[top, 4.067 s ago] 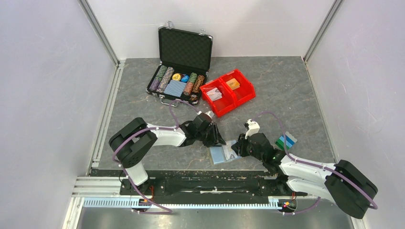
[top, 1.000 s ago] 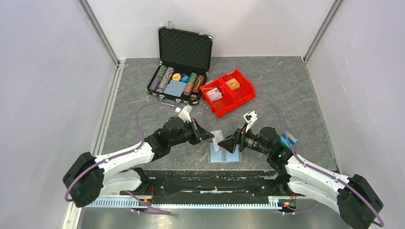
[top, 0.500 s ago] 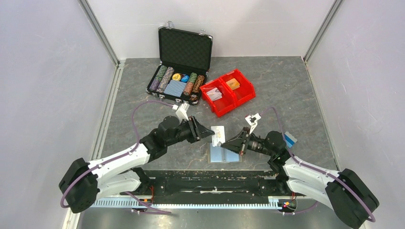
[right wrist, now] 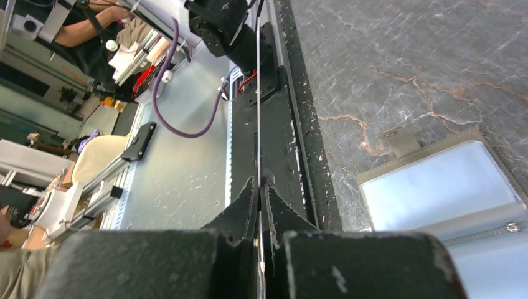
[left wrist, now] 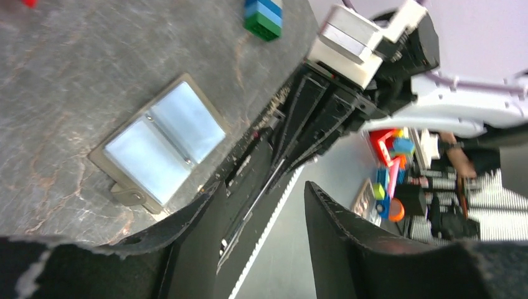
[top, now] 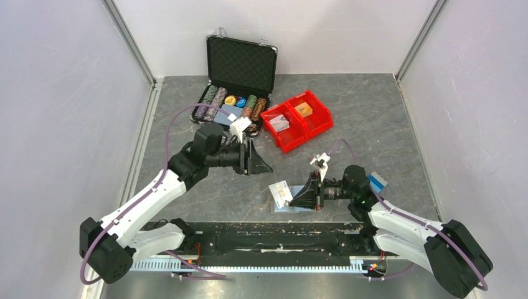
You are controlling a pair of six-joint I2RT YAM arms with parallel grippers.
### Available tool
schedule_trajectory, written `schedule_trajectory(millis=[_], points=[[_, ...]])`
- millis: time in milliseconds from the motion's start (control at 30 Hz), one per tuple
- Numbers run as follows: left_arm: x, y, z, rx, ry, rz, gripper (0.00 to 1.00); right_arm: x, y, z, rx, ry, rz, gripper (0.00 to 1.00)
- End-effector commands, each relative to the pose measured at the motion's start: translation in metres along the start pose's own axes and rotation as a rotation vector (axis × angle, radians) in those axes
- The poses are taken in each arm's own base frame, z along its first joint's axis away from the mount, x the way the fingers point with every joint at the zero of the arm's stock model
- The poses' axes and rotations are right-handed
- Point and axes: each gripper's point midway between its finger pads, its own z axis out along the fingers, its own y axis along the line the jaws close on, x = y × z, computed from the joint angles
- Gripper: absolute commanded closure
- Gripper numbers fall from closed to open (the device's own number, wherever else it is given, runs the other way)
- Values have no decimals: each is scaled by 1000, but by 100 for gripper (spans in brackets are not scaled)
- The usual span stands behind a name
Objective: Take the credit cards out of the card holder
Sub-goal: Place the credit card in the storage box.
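The card holder (left wrist: 159,143) lies open and flat on the table, its two light blue panels facing up; it also shows in the right wrist view (right wrist: 448,187). In the top view my right arm hides most of the card holder (top: 297,207). My right gripper (top: 294,195) is shut on a pale credit card (top: 280,193), which hangs just above the holder's left end. That card (right wrist: 258,93) appears edge-on as a thin line between the right gripper's (right wrist: 260,182) pressed jaws. My left gripper (top: 260,164) is open and empty, up and to the left of the holder; in its own view the left gripper (left wrist: 263,185) has nothing between the fingers. Blue and green blocks lie together at the right (left wrist: 263,15).
A black poker-chip case (top: 240,81) stands open at the back, with two red bins (top: 297,119) to its right. The black base rail (top: 280,233) runs along the table's near edge, just in front of the holder.
The left gripper opened, let go of the pale card and drew back up and to the left. The right gripper shut on that card and carried it over the holder's left end.
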Motion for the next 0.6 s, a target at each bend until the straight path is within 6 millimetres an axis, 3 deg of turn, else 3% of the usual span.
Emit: schedule_trajectory(millis=[0, 167, 567], points=[[21, -21, -5, 148, 171, 122, 46, -8, 14, 1, -76, 32, -77, 100], [28, -30, 5, 240, 240, 127, 55, -7, 15, 1, -78, 31, -59, 100], [40, -27, 13, 247, 307, 175, 58, -8, 18, 2, -95, 28, -21, 100]])
